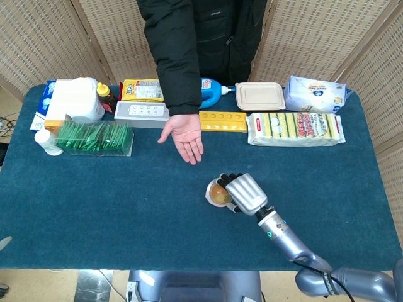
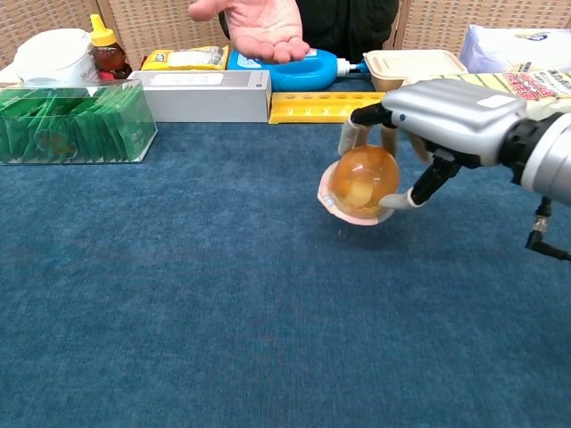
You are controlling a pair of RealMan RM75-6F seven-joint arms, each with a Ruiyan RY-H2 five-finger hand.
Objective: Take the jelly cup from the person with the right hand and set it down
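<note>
We see the right hand (image 1: 244, 192) wrapped around the jelly cup (image 1: 218, 193), its dark fingers (image 2: 363, 115) curled over the top of the cup and the thumb pressed against the side nearest the arm. In the chest view the cup (image 2: 360, 182) is held lid down, tilted a little, amber and translucent, with its pale lid rim facing down and to the left. It hangs low over the blue tablecloth (image 1: 126, 195), near the middle of the table and a little to the robot's right; we cannot tell whether the rim is touching the cloth or sitting just above it.

The person's hand (image 1: 184, 134) is held open, palm up, well apart from the cup and closer to the far row of goods. In the chest view that palm (image 2: 260, 25) sits at the top edge of the frame.

Along the far edge we see a grey box (image 1: 142, 112), a yellow tray (image 1: 223, 121), a blue bottle (image 1: 212, 86) lying on its side, a beige lunch box (image 1: 259, 95) and a pack of sponges (image 1: 295, 128). Toward the left end stands a clear box of green sachets (image 1: 94, 138), with a honey bottle (image 1: 104, 95) behind it.

We see only a tip of the left hand, at the left edge of the head view.
</note>
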